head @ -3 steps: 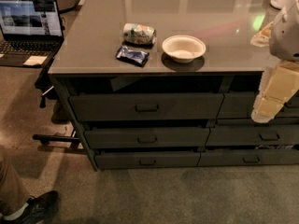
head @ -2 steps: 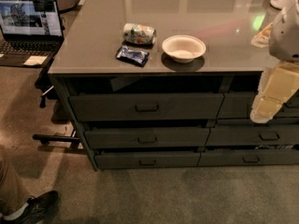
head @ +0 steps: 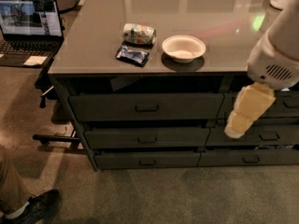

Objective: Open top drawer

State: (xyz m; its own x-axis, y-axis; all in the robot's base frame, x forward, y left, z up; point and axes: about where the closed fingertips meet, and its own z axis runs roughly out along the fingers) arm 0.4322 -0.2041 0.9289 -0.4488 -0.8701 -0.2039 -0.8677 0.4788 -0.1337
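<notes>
The top drawer (head: 112,107) is the wide dark grey front just under the countertop, on the left stack, with a small loop pull (head: 147,108) at its centre. It looks shut, with a dark gap above it. My gripper (head: 235,129) is pale yellow and hangs from the white arm (head: 275,55) at the right. It points down and left in front of the right-hand drawer stack, to the right of the top drawer's front and apart from the pull.
Two lower grey drawers (head: 147,138) sit below the top one. On the countertop (head: 93,41) are a white bowl (head: 183,48), a can on its side (head: 138,33) and a dark blue packet (head: 132,55). A laptop (head: 30,24) and a person's shoe (head: 35,206) are at the left.
The arm and gripper have shifted a little left and down, closer to the drawer fronts. The drawers and countertop items have not moved.
</notes>
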